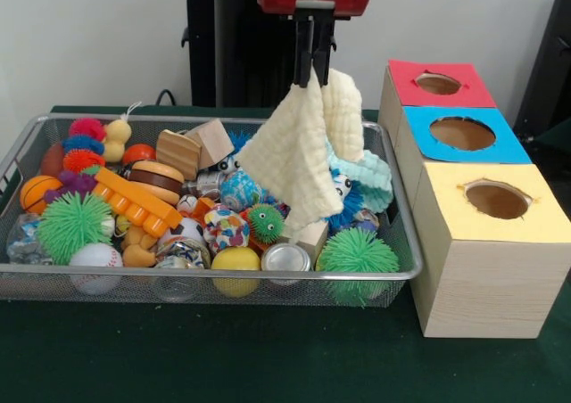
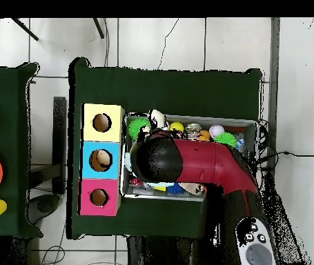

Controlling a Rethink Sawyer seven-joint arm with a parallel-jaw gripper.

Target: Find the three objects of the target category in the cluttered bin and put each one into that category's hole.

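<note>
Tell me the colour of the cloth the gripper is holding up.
Pale cream-yellow; the cloth hanging from the gripper shows best in the front view.

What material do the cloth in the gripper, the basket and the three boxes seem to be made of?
The pale yellow cloth, held by the gripper, looks like soft cotton gauze: crinkled, limp folds. The basket seems to be silver metal wire mesh, see-through with a shiny rim. The boxes look like light wood, with visible grain and matte coloured tops.

The cluttered bin (image 1: 403,269) is packed rim to rim with toys, leaving no bare mesh for descent, while the pale yellow cloth (image 1: 299,158) hanging from the gripper (image 1: 312,80) screens its right half; the three box holes (image 1: 462,133) stand unobstructed just beside it.
</note>
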